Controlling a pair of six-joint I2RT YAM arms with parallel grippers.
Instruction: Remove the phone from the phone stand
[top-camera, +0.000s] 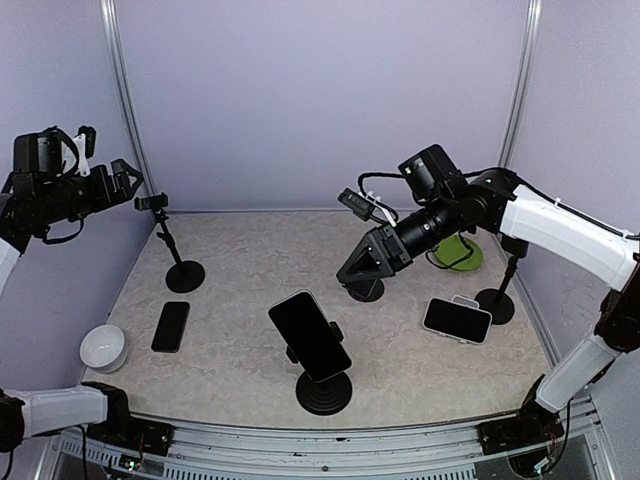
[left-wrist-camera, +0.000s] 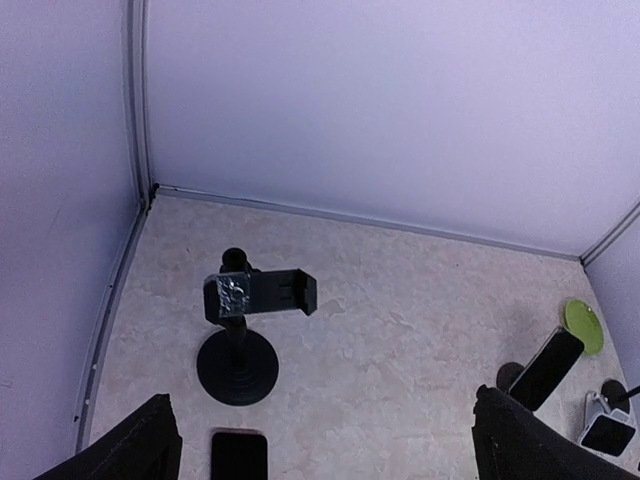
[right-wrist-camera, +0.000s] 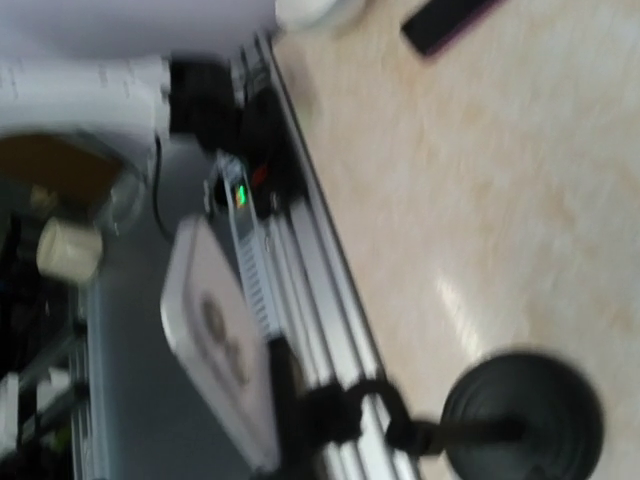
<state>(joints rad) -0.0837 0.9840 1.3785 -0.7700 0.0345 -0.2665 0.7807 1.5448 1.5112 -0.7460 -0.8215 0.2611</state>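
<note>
The phone (top-camera: 310, 335) is dark-screened and sits tilted in the clamp of a black phone stand (top-camera: 323, 393) at the front centre. The blurred right wrist view shows the phone's pale back (right-wrist-camera: 212, 340), the clamp, and the stand's round base (right-wrist-camera: 525, 418). My right gripper (top-camera: 368, 262) hovers behind and to the right of the phone. Its jaws are spread open with nothing between them and stand apart from the phone. My left gripper (top-camera: 125, 180) is raised at the far left and is open and empty, its fingers (left-wrist-camera: 150, 445) showing at the lower corners.
An empty stand (top-camera: 183, 272) (left-wrist-camera: 238, 362) stands at the back left. A phone (top-camera: 171, 326) lies flat near a white bowl (top-camera: 104, 347). Another stand base (top-camera: 365, 290) sits under my right gripper. On the right are a white-cased phone (top-camera: 457, 319), a stand (top-camera: 495, 303) and a green plate (top-camera: 458, 252).
</note>
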